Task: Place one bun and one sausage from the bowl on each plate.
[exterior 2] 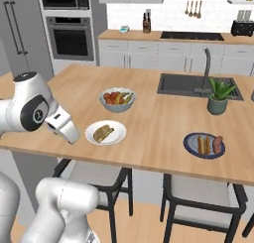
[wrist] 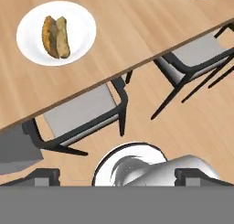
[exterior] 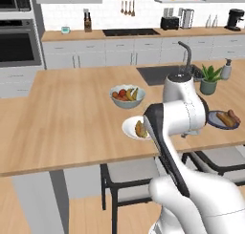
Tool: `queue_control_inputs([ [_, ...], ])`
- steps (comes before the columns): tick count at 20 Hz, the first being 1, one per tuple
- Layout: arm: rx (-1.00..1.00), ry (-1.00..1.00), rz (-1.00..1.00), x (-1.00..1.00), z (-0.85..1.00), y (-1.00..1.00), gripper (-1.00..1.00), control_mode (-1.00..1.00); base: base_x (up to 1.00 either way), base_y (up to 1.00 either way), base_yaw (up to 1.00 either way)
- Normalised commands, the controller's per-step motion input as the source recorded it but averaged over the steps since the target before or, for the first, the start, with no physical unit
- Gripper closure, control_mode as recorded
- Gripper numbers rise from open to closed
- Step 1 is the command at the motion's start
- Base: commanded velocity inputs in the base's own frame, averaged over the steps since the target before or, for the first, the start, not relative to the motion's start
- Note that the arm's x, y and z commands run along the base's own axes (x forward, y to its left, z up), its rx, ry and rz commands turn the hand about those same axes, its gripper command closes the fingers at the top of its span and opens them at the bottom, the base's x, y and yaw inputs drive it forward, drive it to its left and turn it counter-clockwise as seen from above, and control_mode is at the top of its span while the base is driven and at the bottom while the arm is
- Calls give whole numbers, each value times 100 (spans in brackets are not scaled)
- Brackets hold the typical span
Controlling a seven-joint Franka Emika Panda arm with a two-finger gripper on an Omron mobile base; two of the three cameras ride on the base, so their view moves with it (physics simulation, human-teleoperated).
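Note:
The bowl is out of view. A white plate [exterior 2: 117,127] [exterior: 126,128] [wrist: 81,22] lies near the island counter's front edge, with only a split bun on it. Further right a dark blue plate [exterior 2: 189,147] [exterior: 212,120] carries a bun [exterior 2: 201,144] and a reddish sausage [exterior 2: 218,144]. My gripper [wrist: 117,176] stands open over the counter's front edge, nothing between its widely spread fingertips. In the right base view the hand [exterior 2: 69,133] hangs just left of the white plate, apart from it.
A pale bowl of fruit [exterior 2: 117,99] [exterior: 127,97] stands behind the white plate. A potted plant [exterior 2: 218,95], sink [exterior 2: 198,86] and faucet are at the back right. Two dark-framed chairs [wrist: 82,113] [wrist: 196,54] are tucked under the counter's front edge.

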Motion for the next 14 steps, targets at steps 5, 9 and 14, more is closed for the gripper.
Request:
queue_control_inputs([
  [5,0,0,0,0,0,0,-100,100,-94,-84,1],
  [9,0,0,0,0,0,0,-100,100,-12,-100,0],
  [14,0,0,0,0,0,0,-100,100,21,-100,0],
])
